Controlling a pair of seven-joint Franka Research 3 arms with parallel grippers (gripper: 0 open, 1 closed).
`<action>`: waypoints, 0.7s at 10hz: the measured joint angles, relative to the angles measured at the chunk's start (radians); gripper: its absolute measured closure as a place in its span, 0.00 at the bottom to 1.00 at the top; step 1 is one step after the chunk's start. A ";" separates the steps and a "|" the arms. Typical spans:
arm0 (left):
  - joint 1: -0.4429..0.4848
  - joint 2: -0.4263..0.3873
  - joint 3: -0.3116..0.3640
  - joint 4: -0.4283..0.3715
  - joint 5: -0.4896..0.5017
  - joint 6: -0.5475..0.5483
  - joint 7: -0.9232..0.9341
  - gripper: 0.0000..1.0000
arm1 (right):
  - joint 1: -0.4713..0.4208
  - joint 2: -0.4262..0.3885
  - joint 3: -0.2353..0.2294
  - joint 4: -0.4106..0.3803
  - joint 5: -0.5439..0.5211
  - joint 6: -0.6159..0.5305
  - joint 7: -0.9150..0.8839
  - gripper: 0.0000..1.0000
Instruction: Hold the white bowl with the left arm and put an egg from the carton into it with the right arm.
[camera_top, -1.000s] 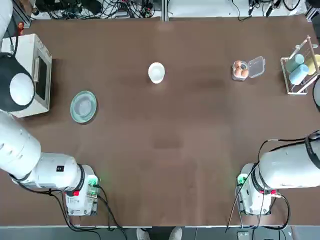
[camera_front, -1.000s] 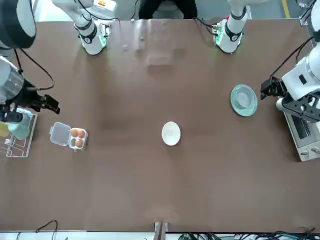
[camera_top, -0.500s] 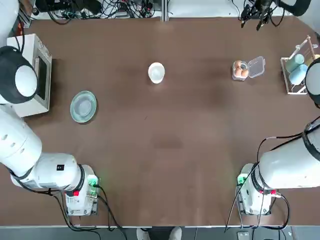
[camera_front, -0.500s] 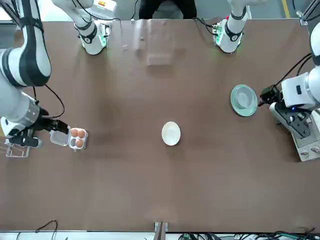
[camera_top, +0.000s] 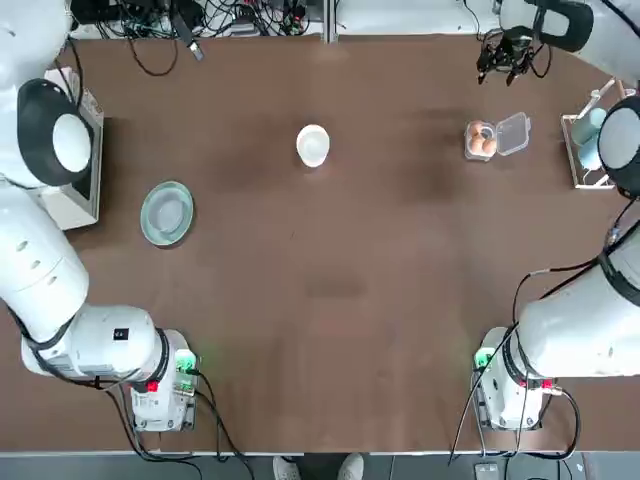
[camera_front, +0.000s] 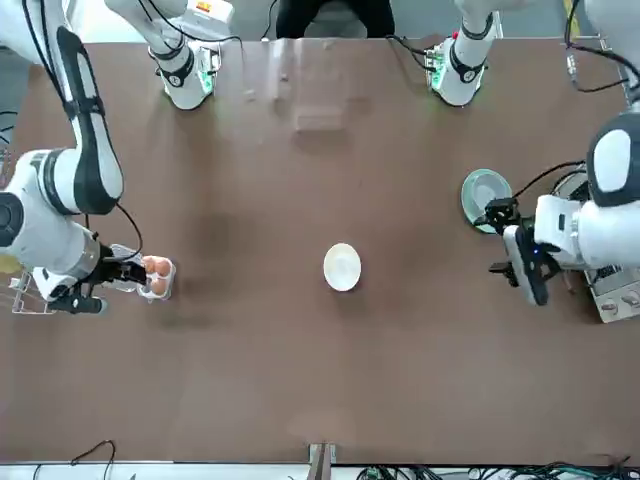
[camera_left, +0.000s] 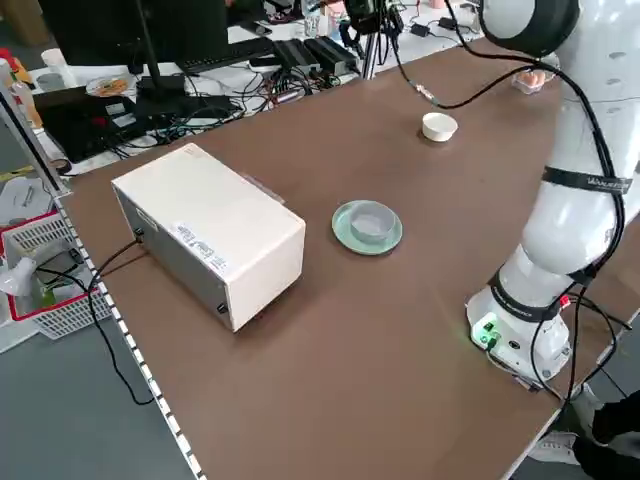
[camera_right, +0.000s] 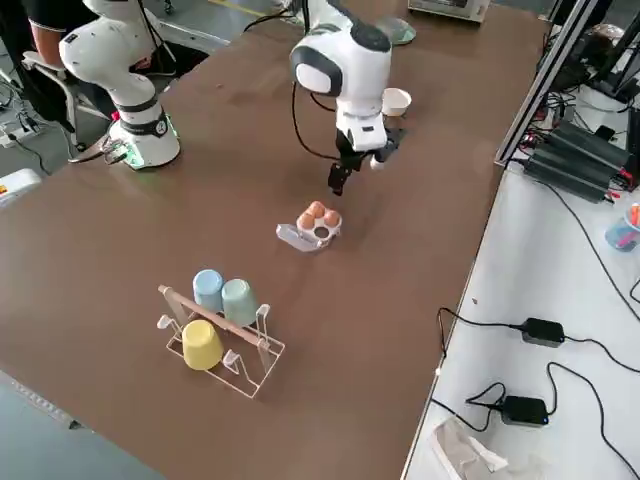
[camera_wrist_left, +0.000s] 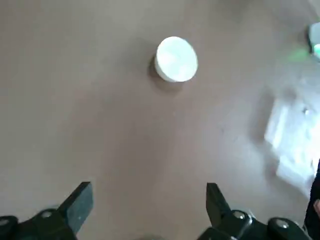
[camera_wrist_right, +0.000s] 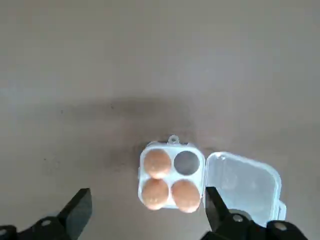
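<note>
My left gripper (camera_wrist_left: 149, 186) is hovering near the green dish (camera_top: 152, 222), fingers apart; my right gripper (camera_wrist_right: 149, 190), also open, is hovering by the carton (camera_wrist_right: 171, 175) holding three eggs (camera_wrist_right: 155, 194). The white bowl (camera_top: 313, 146) is sitting between them, and the oven (camera_left: 180, 200)'s label (camera_left: 200, 246) is showing too small to read.

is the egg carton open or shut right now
Open: its clear lid lies folded back beside the cups, and three eggs show uncovered next to one vacant cup.

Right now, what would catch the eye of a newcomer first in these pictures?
Probably the two big white robot arms, left and right, reaching over the brown table. Then the small white bowl, alone near the far middle, and the open carton to its right, with three tan-brown eggs.
</note>
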 joint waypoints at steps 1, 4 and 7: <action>0.015 0.020 0.000 -0.029 -0.045 0.039 0.088 0.00 | -0.009 0.028 0.000 -0.002 0.000 0.042 -0.014 0.00; 0.043 0.057 -0.001 -0.165 -0.208 0.175 0.411 0.00 | -0.015 0.111 0.004 -0.015 0.000 0.112 -0.017 0.00; 0.023 0.083 -0.010 -0.296 -0.320 0.304 0.682 0.00 | -0.015 0.133 0.005 -0.086 0.000 0.224 -0.019 0.00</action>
